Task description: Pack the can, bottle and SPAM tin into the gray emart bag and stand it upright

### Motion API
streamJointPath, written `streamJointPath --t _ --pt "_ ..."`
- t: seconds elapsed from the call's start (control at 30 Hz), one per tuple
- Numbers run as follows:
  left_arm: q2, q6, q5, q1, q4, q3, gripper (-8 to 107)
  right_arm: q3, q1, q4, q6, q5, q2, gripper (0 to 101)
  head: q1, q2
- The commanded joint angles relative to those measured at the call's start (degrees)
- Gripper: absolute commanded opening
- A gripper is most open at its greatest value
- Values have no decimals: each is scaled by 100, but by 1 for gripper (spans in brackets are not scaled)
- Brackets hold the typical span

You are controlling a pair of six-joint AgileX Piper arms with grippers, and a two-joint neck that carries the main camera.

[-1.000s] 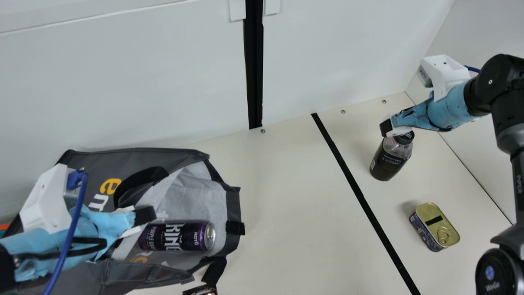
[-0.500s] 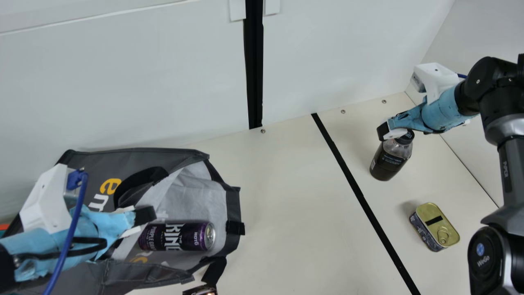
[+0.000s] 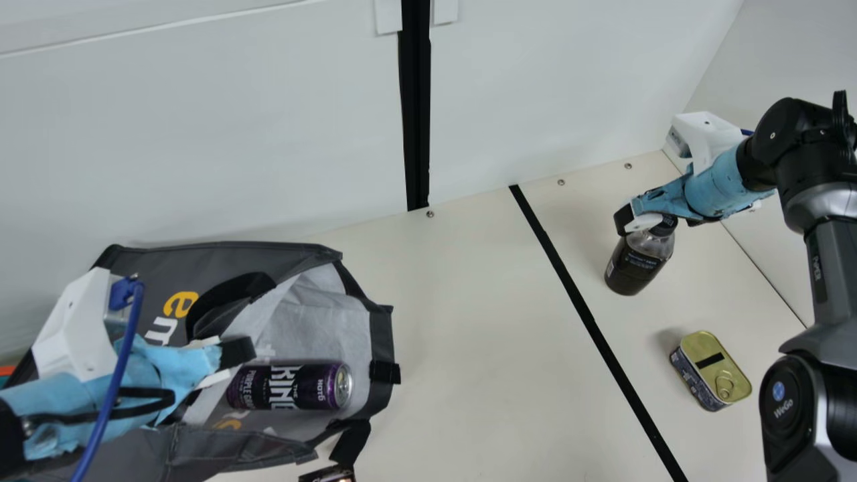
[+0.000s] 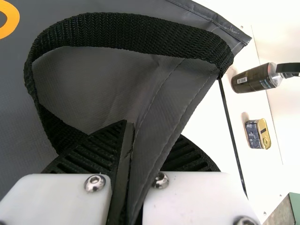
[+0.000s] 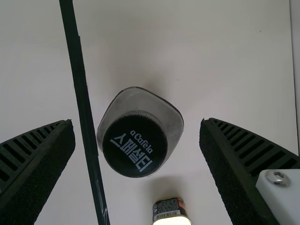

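Print on can [image 3: 289, 386], bottle [image 3: 633, 264], emart bag [image 3: 150, 271]

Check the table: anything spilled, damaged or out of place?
No spill or damage visible. Odd: a dark object sits at the main view's bottom edge, below the bag strap, too cut off to identify.

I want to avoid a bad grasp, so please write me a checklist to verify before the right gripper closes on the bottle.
1. Right gripper open, its fingers on either side of the bottle: ok.
2. Bottle standing upright: ok.
3. Fingers low enough for a firm hold: cannot tell.
4. SPAM tin apart from the bottle: ok.
5. Left gripper shut on the gray bag: ok.
6. Can lying inside the bag's mouth: ok.
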Motion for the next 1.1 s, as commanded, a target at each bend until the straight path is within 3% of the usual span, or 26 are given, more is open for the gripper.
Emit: streamJointPath --t 0.0,0.47,1.07 --pt "0 0 0 0 0 0 -8 -6 0 10 -9 2 11 95 -130 -5" --pt "0 0 0 0 0 0 -8 25 37 56 -14 2 8 2 -130 -5" --pt "0 0 0 0 0 0 -8 -20 119 310 -386 2 -240 0 -130 -5"
